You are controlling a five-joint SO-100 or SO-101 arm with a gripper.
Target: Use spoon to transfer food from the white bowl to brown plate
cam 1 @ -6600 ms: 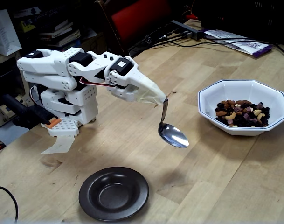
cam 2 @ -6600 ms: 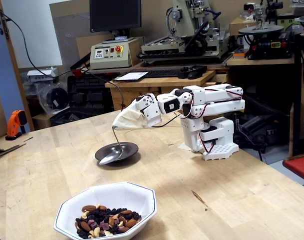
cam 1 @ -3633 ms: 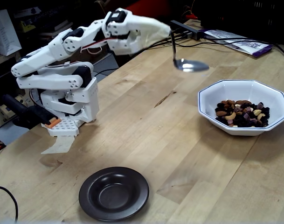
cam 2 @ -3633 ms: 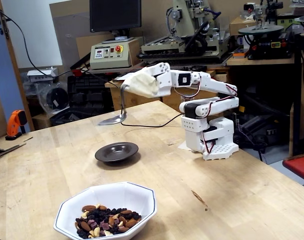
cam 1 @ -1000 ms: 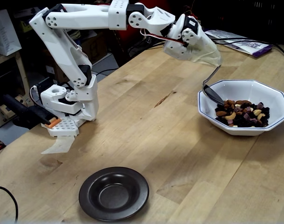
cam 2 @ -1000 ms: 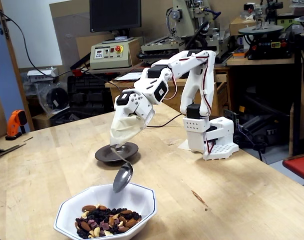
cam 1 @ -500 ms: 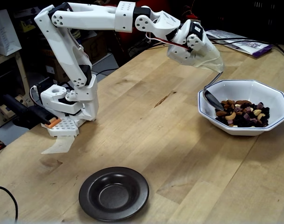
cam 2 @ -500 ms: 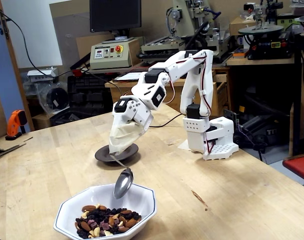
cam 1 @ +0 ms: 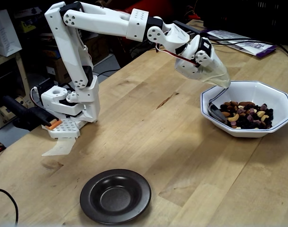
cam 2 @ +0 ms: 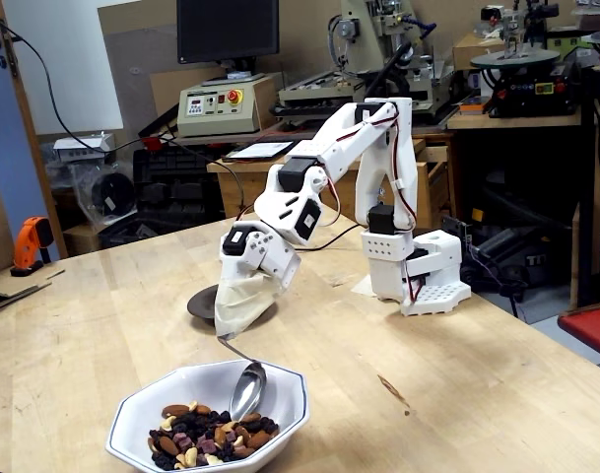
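The white bowl (cam 1: 276, 97) stands at the right of the wooden table, and in the other fixed view it sits near the front edge (cam 2: 280, 389). The food (cam 1: 245, 113) (cam 2: 206, 443) fills part of it. My gripper (cam 1: 223, 81) (cam 2: 227, 330), its fingers wrapped in whitish tape, is shut on the handle of the spoon (cam 1: 217, 112) (cam 2: 247, 389). The spoon slants down into the bowl, and its oval end rests on the inner wall beside the food and looks empty. The brown plate (cam 1: 115, 196) is empty near the front edge; it is partly hidden behind my gripper (cam 2: 201, 301).
The arm's base (cam 1: 68, 109) (cam 2: 418, 271) stands on the table, with a black clamp (cam 1: 25, 116) beside it. Papers (cam 1: 243, 45) lie at the back right. A cable (cam 1: 4, 198) lies at the front left. Benches with machines (cam 2: 378, 59) stand behind.
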